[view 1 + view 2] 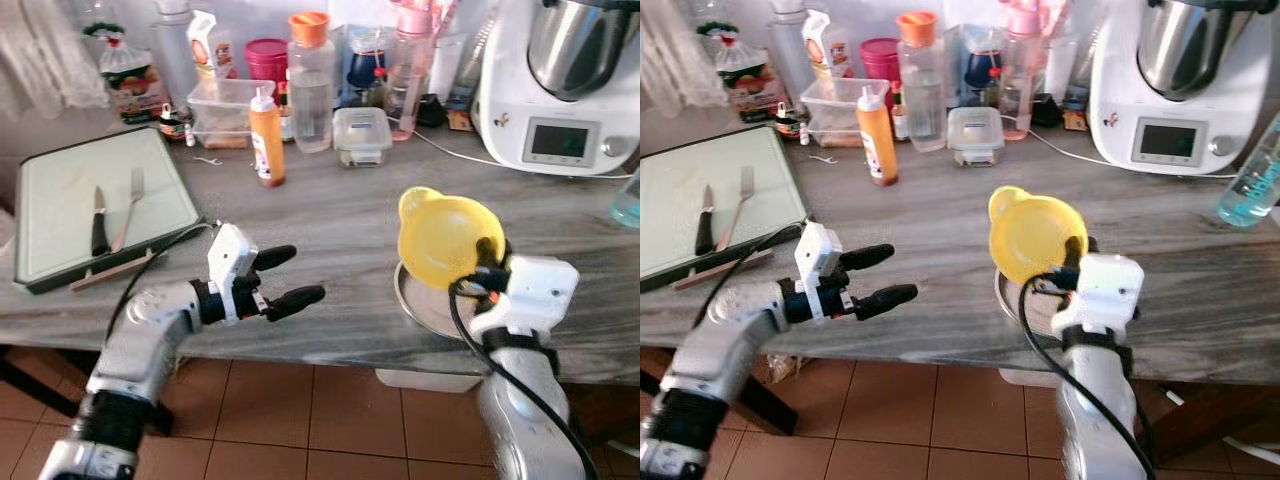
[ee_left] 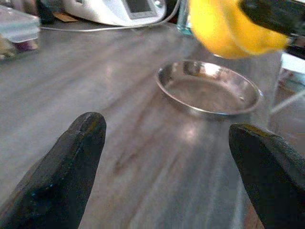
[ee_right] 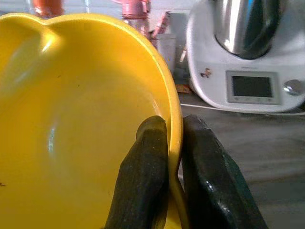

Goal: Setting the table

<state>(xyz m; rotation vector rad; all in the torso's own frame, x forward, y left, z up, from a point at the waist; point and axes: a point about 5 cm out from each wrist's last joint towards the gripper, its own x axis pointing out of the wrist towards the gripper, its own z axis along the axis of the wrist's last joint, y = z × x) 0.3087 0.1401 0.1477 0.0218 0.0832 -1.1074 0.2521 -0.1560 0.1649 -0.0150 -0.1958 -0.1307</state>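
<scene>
While the right claw pinches the rim of the yellow bowl, holding it tilted just above the steel plate at the near edge of the desk, the bowl hangs almost straight over that plate. The left claw hovers wide and empty to the left, pointing right toward the plate.

Right gripper pinching the rim of a glossy yellow plastic bowl

One black finger lies inside the bowl, the other outside, clamped on its edge. Behind, on the grey streaked counter, stands a white kitchen machine with a steel jug and small screen, a white cable at its base.
</scene>
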